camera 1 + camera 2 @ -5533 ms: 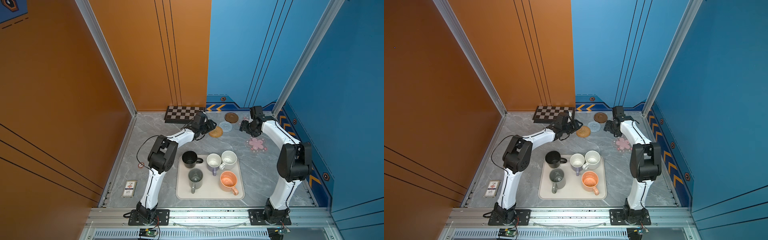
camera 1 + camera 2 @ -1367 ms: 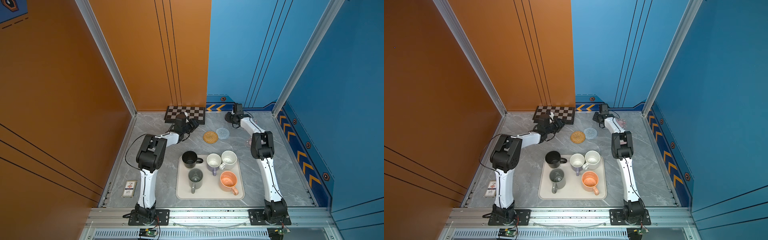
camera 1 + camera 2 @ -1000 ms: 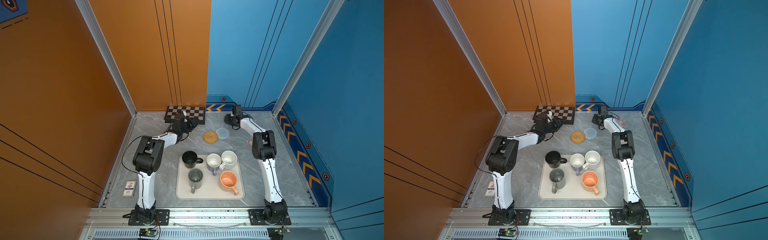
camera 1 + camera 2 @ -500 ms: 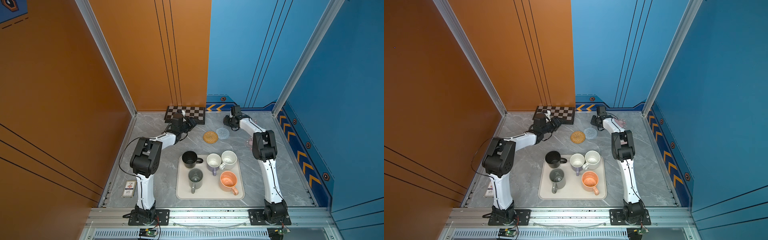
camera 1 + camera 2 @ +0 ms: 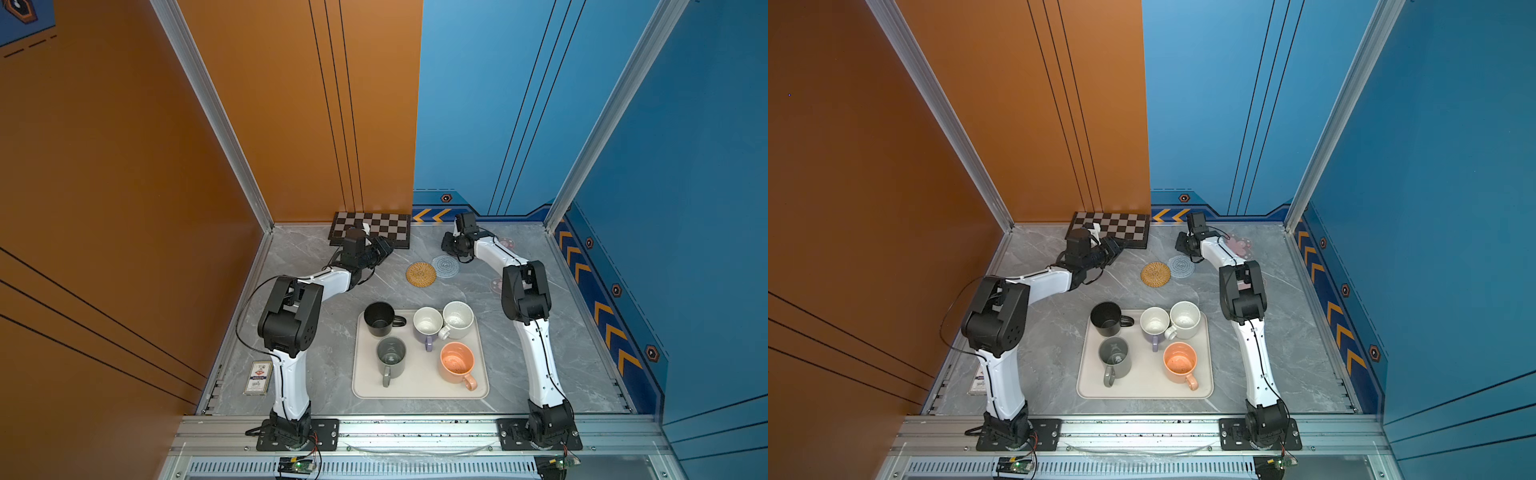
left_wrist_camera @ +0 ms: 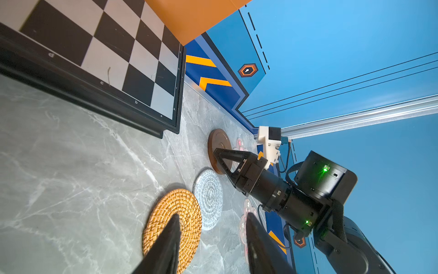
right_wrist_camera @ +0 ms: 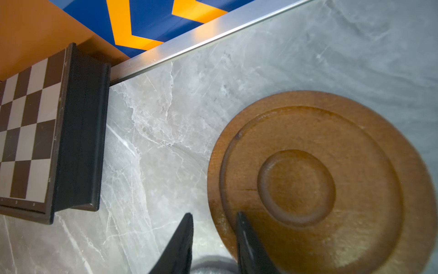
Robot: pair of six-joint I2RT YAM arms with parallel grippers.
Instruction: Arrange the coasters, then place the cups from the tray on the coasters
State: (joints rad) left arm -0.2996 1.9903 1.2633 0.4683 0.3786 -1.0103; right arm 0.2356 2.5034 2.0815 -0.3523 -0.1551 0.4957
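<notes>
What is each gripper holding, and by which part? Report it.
Left gripper: nothing, jaws apart and empty. Right gripper: it straddles the rim of the wooden disc; whether it actually grips it cannot be told.

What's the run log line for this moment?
right gripper: jaws astride wooden coaster rim | left gripper: open, empty | cups: all five on tray

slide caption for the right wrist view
right gripper straddling the rim of the brown wooden coaster on the marble table, chequered board nearby
</notes>
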